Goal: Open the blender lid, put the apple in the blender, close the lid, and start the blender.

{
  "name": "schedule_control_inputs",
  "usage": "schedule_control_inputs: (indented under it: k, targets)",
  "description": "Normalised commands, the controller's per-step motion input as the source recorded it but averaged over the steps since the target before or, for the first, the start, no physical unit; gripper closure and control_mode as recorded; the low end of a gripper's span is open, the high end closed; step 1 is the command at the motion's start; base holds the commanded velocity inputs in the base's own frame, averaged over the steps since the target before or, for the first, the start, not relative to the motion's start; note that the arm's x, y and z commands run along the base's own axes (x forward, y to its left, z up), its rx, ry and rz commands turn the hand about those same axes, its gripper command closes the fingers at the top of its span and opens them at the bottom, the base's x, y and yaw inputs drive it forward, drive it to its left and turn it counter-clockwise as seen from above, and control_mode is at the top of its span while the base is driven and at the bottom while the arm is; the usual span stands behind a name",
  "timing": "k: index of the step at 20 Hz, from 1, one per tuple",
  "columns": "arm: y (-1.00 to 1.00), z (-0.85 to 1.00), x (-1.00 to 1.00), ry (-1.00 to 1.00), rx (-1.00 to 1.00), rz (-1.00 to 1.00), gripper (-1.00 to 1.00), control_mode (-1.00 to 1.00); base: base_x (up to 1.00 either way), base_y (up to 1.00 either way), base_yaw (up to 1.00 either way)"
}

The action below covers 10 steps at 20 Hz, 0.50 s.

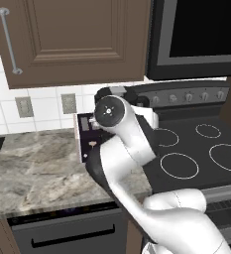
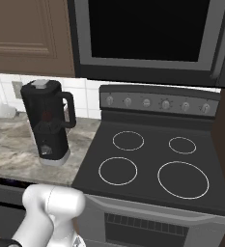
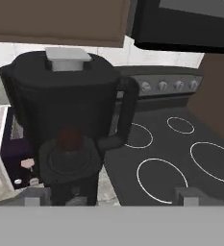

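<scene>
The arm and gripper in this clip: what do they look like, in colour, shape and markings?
The arm is glossy white, built of rounded tubular links with dark bands at the joints. One joint ends in a round dark cap with a small light centre. No cables or lettering are visible. In the hand view the gripper shows two small blocky grey finger tips.

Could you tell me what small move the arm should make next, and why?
Probably lower the open gripper to the front knob on the blender base and start it. The blender lid already sits closed on the jar, and a reddish round shape, likely the apple, shows through the dark jar at its bottom. Starting seems the only step left.
</scene>
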Motion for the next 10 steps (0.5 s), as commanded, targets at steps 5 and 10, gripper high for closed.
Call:
schedule_control_inputs:
  k: [5, 10]
  targets:
    - [0.07, -0.98, -0.68, -0.07, -0.19, -0.34, -1.0, -1.0, 0.0, 0.0, 0.0]
    - [-0.03, -0.51, -0.02, 0.0, -0.16, -0.19, -1.0, -1.0, 0.0, 0.0, 0.0]
